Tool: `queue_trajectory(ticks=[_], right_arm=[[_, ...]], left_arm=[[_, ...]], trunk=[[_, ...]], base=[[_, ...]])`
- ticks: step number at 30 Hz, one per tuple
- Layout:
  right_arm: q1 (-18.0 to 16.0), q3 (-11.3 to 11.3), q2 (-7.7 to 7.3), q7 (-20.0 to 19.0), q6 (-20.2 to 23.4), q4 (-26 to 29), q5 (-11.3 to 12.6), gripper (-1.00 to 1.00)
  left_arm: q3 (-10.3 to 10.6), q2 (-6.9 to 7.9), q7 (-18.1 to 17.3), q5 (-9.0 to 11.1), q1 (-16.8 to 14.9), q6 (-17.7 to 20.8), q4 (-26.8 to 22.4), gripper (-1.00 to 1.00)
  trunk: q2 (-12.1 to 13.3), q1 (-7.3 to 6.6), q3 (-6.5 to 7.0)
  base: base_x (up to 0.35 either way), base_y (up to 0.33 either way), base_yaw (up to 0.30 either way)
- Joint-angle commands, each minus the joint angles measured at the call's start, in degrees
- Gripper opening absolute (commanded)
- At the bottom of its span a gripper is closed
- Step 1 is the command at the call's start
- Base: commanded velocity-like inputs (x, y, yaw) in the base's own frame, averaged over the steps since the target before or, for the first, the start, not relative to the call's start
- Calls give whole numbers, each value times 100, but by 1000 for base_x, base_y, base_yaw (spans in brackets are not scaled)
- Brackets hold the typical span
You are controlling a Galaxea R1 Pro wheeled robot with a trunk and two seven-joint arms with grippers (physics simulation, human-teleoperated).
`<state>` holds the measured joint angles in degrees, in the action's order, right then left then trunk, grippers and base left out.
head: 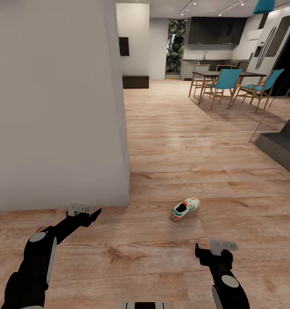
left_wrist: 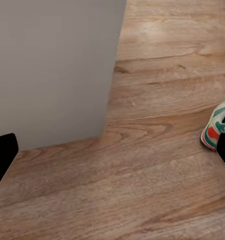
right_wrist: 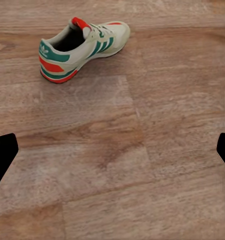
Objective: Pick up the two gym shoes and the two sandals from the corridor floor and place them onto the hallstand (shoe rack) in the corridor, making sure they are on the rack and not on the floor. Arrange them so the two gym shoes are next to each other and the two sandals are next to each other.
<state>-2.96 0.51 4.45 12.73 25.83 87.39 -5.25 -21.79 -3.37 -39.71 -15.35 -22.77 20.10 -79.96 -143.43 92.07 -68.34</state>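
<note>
The right end effector is held low over the corridor floor, its fingers spread wide and gripping nothing — in the right wrist view the two dark fingertips sit at opposite edges with bare planks between them. The left end effector is likewise spread and empty, extended toward the foot of a pale grey wall.

One gym shoe is seen lying upright on its sole on the floor, ahead of the right end effector and slightly toward the robot's left, apart from both arms. Its long axis is set on a diagonal: the red-orange heel points back toward the robot, the toe away and to the right. In the right wrist view the shoe lies beyond the finger gap, off to one side rather than centred.

The right arm is judged the nearer — a reach forward and a little inward, with the fingers turned across the shoe's width, would be called for.

A dining set and dark stair steps are seen further off.
</note>
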Motion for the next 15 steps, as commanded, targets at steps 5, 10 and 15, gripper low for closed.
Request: queue_trajectory(ticks=[5,10,15], right_arm=[[-3,2,4,-8,43,6,-55,100],[-3,2,4,-8,44,6,-55,100],[-3,2,4,-8,45,6,-55,100]], left_arm=[[-18,-6,-47,-30,-7,34,-10,100],[-18,-6,-49,-30,-6,33,-11,100],[-18,-6,-52,-30,-5,32,-11,100]], trunk=[[-2,0,17],[-2,0,38],[-2,0,59]], base=[[122,0,-271],[140,45,-271],[185,113,-271]])
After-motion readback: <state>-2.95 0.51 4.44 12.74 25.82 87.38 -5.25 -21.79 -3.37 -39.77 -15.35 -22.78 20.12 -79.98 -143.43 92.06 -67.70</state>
